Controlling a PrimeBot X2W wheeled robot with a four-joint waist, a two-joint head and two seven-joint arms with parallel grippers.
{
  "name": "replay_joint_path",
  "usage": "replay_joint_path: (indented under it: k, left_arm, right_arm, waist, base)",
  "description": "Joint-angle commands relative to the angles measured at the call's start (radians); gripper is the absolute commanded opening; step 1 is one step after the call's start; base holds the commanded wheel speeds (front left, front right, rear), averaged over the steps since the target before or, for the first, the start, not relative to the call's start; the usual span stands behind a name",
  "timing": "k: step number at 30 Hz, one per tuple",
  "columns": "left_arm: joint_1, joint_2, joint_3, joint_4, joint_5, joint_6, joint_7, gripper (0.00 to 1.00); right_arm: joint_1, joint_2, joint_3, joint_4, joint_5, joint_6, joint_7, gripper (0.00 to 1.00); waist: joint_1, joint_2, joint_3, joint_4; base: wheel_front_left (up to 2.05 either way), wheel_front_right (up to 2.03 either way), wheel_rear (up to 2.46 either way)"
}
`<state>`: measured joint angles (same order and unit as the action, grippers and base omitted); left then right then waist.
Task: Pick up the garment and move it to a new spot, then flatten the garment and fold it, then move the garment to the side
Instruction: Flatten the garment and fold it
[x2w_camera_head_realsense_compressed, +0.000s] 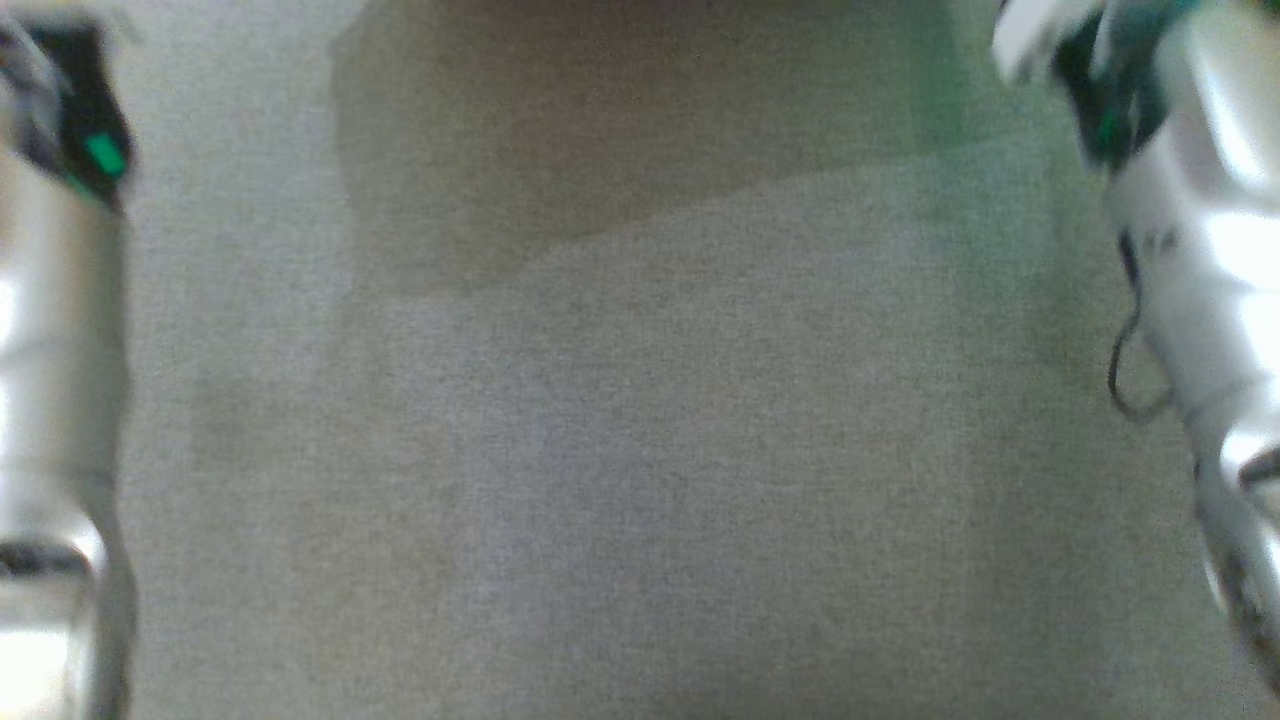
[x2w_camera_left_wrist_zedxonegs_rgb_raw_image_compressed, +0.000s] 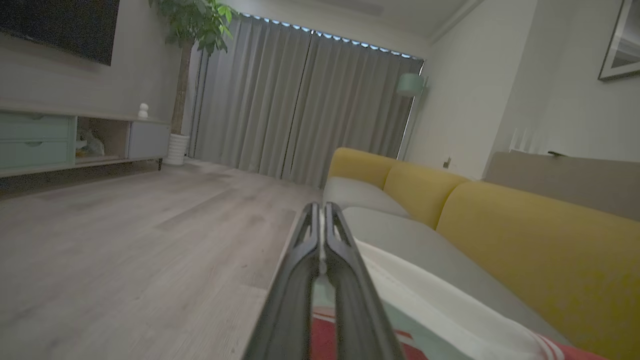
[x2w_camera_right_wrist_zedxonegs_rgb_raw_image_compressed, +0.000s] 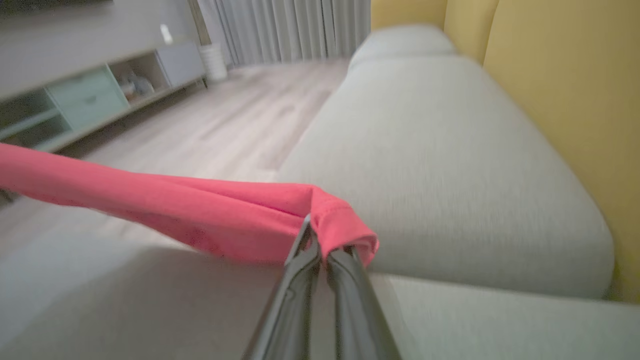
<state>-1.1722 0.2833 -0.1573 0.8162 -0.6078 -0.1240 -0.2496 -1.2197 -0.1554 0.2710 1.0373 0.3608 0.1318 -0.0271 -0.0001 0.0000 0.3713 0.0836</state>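
1. Left gripper (x2w_camera_left_wrist_zedxonegs_rgb_raw_image_compressed: 321, 207): jaws pressed together, seemingly nipping the garment (x2w_camera_left_wrist_zedxonegs_rgb_raw_image_compressed: 425, 310) at its pale edge. It's tucked under the fingers, so hard to be sure. The arm points level along the sofa.
2. The garment is stretched between both grippers above the seat cushion (x2w_camera_right_wrist_zedxonegs_rgb_raw_image_compressed: 425, 150), probably to carry it spread.
3. Right gripper (x2w_camera_right_wrist_zedxonegs_rgb_raw_image_compressed: 322, 245): jaws pinching the red hem, with the arm angled over the cushion.

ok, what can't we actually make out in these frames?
- Right wrist view: garment, pinched by the right end effector, runs off the left edge; full shape unknown.
- Left wrist view: shut left end effector covers the cloth beneath; grip unconfirmed.
- Head view: blurred; left forearm cut by the edge.
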Motion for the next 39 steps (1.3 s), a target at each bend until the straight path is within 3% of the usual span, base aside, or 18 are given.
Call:
replay_joint_path:
  k: [1,6,12,17,22,30,39]
  left_arm:
    - [0.048,0.052,-0.002,-0.019,-0.015,-0.002,-0.01,0.0]
    - [0.25,0.079,-0.14,-0.062,-0.02,-0.006,0.02,0.0]
    - [0.456,0.173,-0.272,-0.204,-0.076,-0.006,0.095,0.0]
    - [0.584,0.257,-0.333,-0.344,-0.13,-0.007,0.175,0.0]
    - [0.675,0.307,-0.343,-0.452,-0.165,-0.004,0.225,0.0]
    - [0.861,0.38,-0.336,-0.683,-0.25,0.057,0.335,0.0]
    - [1.01,0.444,-0.308,-0.934,-0.305,0.167,0.403,0.0]
  right_arm:
    - [0.052,-0.021,0.055,-0.017,0.036,-0.001,0.041,0.0]
    - [0.183,-0.104,0.212,-0.057,0.133,-0.001,0.165,0.0]
    - [0.312,-0.22,0.361,-0.16,0.257,-0.001,0.295,0.0]
    - [0.404,-0.312,0.464,-0.256,0.34,-0.001,0.357,0.0]
    - [0.47,-0.364,0.512,-0.316,0.409,-0.001,0.394,0.0]
    - [0.59,-0.435,0.565,-0.415,0.532,-0.001,0.46,0.0]
    - [0.687,-0.484,0.535,-0.526,0.605,-0.001,0.469,0.0]
  waist:
    - [0.0001,0.0,-0.038,0.017]
    - [0.0001,0.0,-0.103,0.034]
    - [0.0001,0.0,-0.179,0.047]
    - [0.0001,0.0,-0.237,0.053]
    - [0.0001,0.0,-0.286,0.053]
    - [0.0001,0.0,-0.382,0.038]
    - [0.0001,0.0,-0.409,0.019]
  base:
    - [0.0,0.0,0.0]
    - [0.0,0.0,0.0]
    - [0.0,0.0,0.0]
    - [0.0,0.0,0.0]
    - [0.0,0.0,0.0]
    - [0.0,0.0,0.0]
    - [0.0,0.0,0.0]
